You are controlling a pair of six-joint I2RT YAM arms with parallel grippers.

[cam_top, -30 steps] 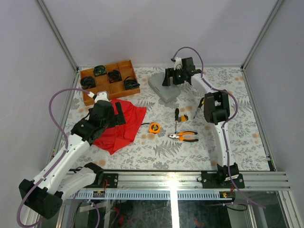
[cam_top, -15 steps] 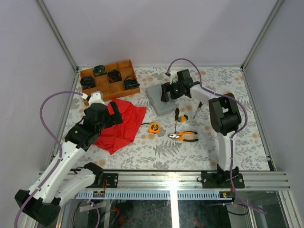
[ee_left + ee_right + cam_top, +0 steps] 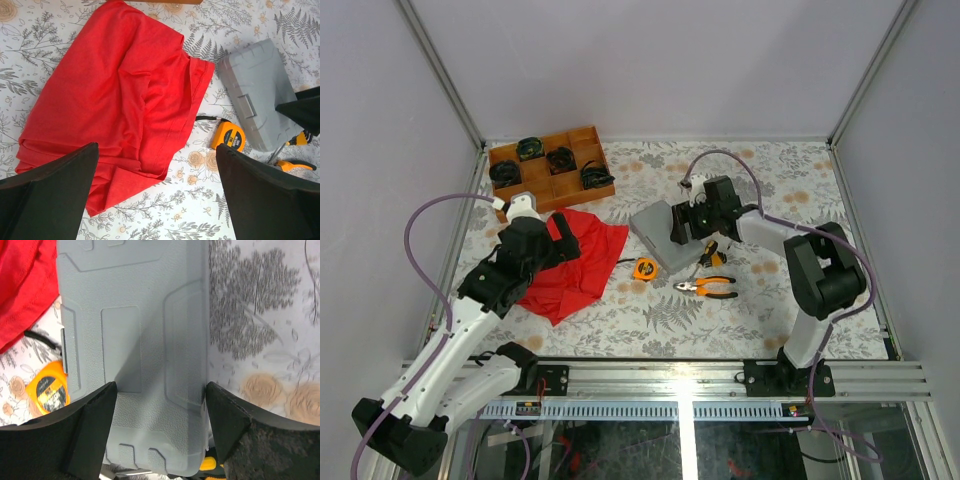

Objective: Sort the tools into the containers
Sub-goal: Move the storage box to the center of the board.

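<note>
Right wrist view: grey tool case (image 3: 145, 340), pebbled moulded plastic with raised panels, lid closed, flat at right gripper (image 3: 160, 390) fingers. Jaws wide, left finger over case; real clamp cannot tell. Round orange tape measure (image 3: 47, 390) just beside case. Left wrist view: left gripper (image 3: 155, 200) fully spread, empty, above soft folded red cloth (image 3: 110, 100). Top view, unlike right wrist, shows pliers (image 3: 707, 288) whole on floral table (image 3: 620, 320), near case.

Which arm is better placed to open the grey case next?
Probably right: the right gripper is directly over the closed grey case; the left gripper hangs open over the red cloth.
</note>
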